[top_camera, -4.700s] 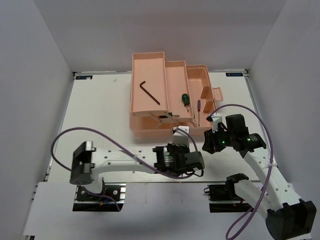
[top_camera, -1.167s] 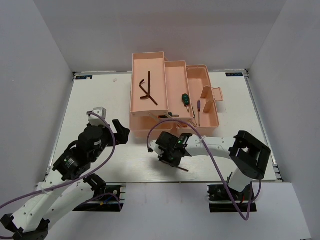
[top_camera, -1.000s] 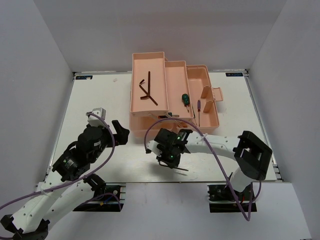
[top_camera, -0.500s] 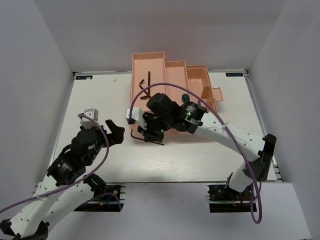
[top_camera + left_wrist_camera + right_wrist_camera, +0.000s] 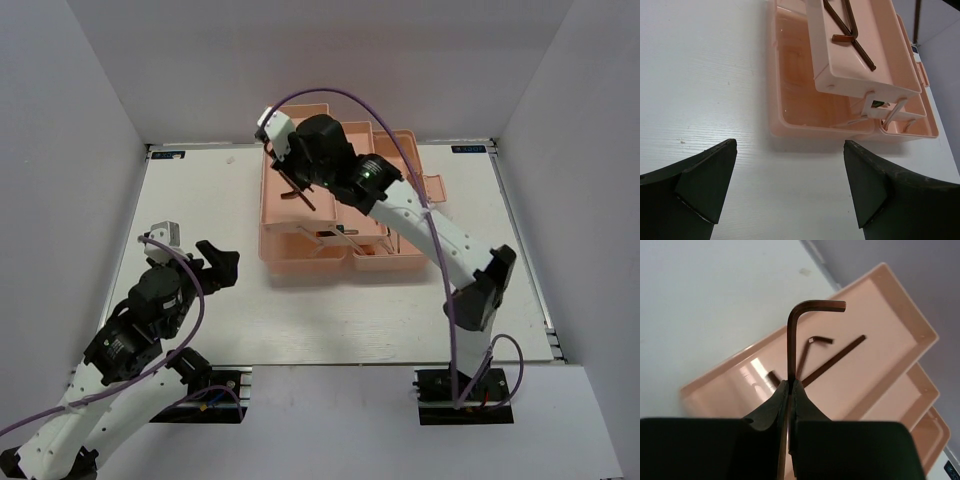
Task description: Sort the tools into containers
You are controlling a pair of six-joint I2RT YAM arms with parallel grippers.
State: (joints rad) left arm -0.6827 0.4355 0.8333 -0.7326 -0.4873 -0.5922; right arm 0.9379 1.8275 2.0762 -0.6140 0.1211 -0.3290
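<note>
Over tray (image 5: 880, 315): right claw (image 5: 790, 386) tight on hex key (image 5: 791, 340)

White table (image 5: 200, 200), faintly grained and matte. Boxed in on three sides by left wall (image 5: 60, 120), back wall (image 5: 450, 60) and right wall (image 5: 590, 100), all plain pale grey. Thin dark rim (image 5: 200, 150) along the far edge. Lit softly and evenly, with only faint, blurred shadows on the tabletop.

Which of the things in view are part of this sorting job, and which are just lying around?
Job: hex key held by right gripper; two hex keys in top tray; toolbox.
Just there: purple cable; table.
</note>
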